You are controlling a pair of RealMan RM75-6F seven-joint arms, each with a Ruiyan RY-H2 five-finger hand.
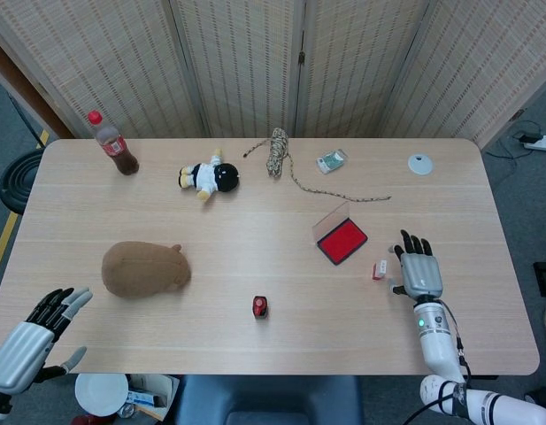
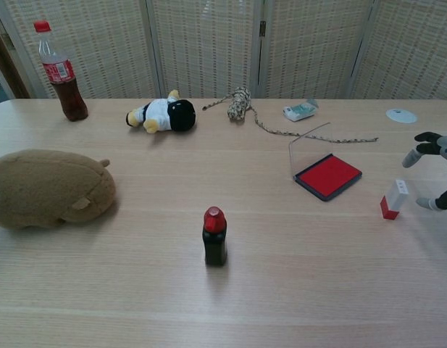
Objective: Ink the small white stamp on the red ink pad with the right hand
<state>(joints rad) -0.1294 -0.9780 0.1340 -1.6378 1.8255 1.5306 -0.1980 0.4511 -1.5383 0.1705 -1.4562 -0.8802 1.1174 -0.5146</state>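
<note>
Light wood-grain worktop [image 1: 255, 266] with rounded corners, woven folding screen [image 1: 299, 62] behind, grey floor at the sides.

Small white stamp [image 2: 394, 199]: white block, red base, upright on the worktop toward the right edge, just right and nearer than the red ink pad [image 2: 328, 175]. Pad open, clear lid tilted up at its left side, red surface showing. Stamp apart from pad, not touching.

Right hand [image 1: 418, 271] low over the worktop just right of the stamp, fingers spread and slightly curled, gripping nothing; near the stamp, no contact seen. Chest view shows grey-and-dark fingers and part of the hand at the right frame edge. Left hand [image 1: 32, 336] off the near-left corner, fingers apart, empty.

Elsewhere: small red-capped dark bottle [image 2: 214, 236] near centre front, brown plush [image 2: 49, 187] at left, cola bottle [image 2: 59, 71] far left corner, black-and-white doll [image 2: 161, 115] lying at the back, coiled rope [image 2: 241, 103] with a strand trailing right behind the pad, folded banknote [image 2: 300, 111], pale disc [image 2: 401, 115] at far right.

Bare wood between pad, stamp and near edge; wide bare strip along the front right.
</note>
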